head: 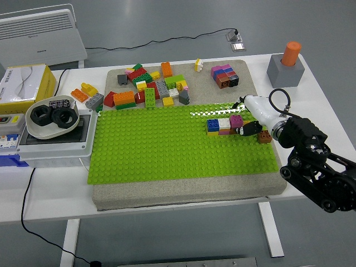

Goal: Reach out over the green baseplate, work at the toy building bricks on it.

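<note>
The black right arm ends in a white-backed right hand (251, 125) whose dark fingertips are spread apart at the short row of blue, white, magenta and brown toy bricks (225, 126) pressed onto the flat green studded baseplate (167, 150), beyond which spare bricks (150, 86) wait.

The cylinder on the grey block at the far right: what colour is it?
Orange, seen clearly in the head view.
</note>
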